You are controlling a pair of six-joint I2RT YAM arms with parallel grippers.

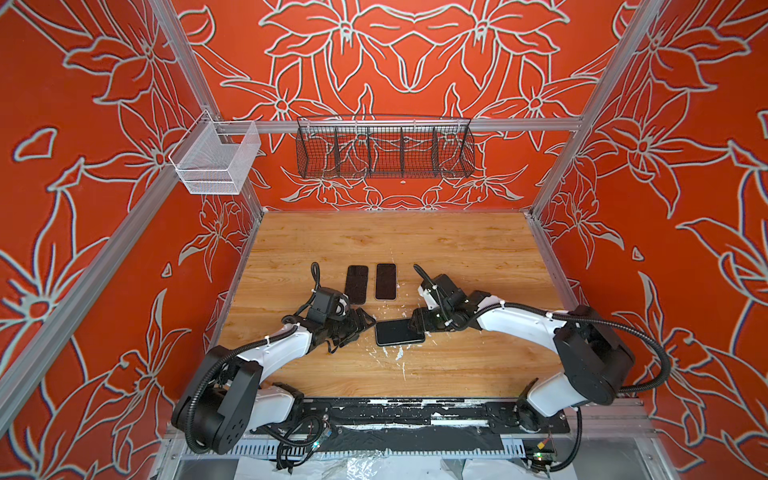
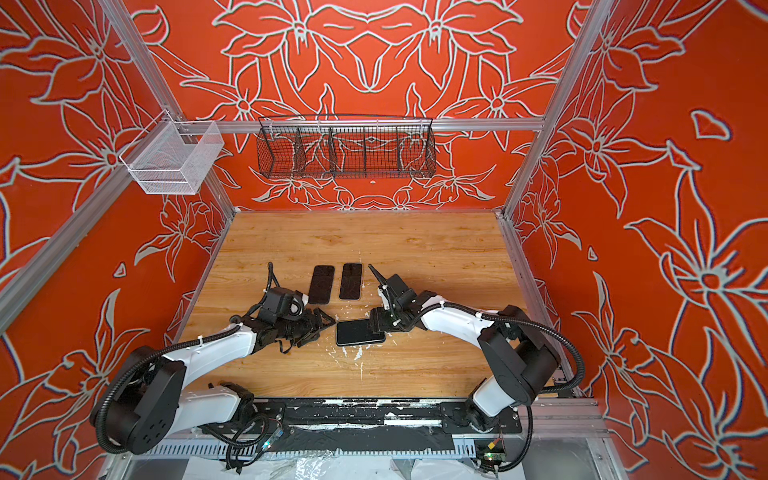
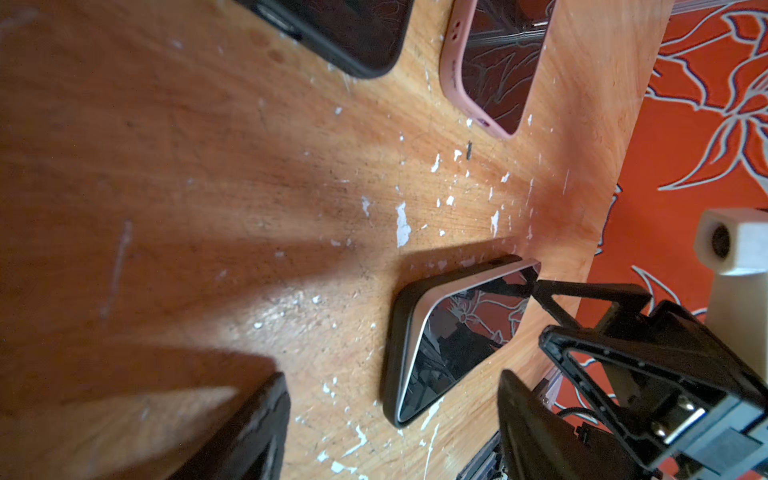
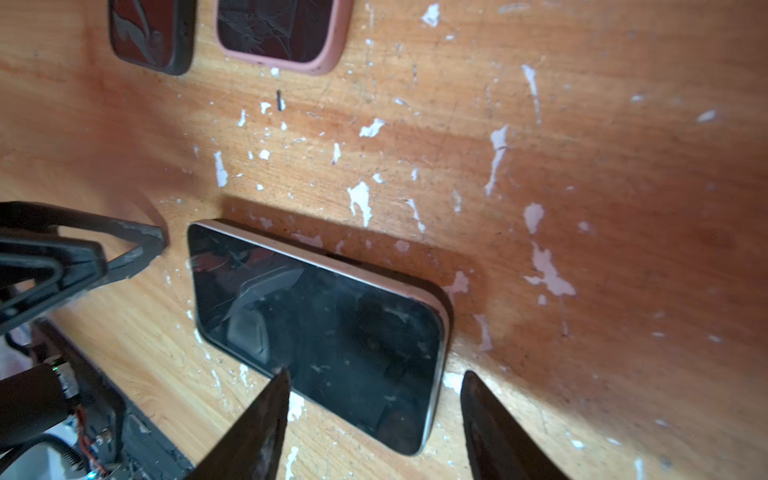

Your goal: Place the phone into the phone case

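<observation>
Phone (image 1: 399, 331) lies on the black case (image 3: 390, 365), mid surface (image 1: 457, 249), nearer the front edge, long side roughly parallel to it. Not fully seated imo: the silver band shows above the case lip along one long side, so the phone sits tilted.

L end effector (image 1: 368, 325) has jaws apart and is empty, tip just beside the phone's short end. Prob there as a stop so the case can't slide. R end effector (image 4: 374, 376) also has jaws apart, straddling the opp end w/ one finger at the glass edge. No clamp, looks set to press down.

Case is matte and rubbery-looking w/ rounded corners. Phone is glossy glass + metal band, likely slippery. Surface is wood laminate w/ white chipped flecks (image 4: 359, 199).

Black-cased phone (image 1: 356, 284) and pink-cased phone (image 1: 385, 281) lie side by side further back, clear of the work.
</observation>
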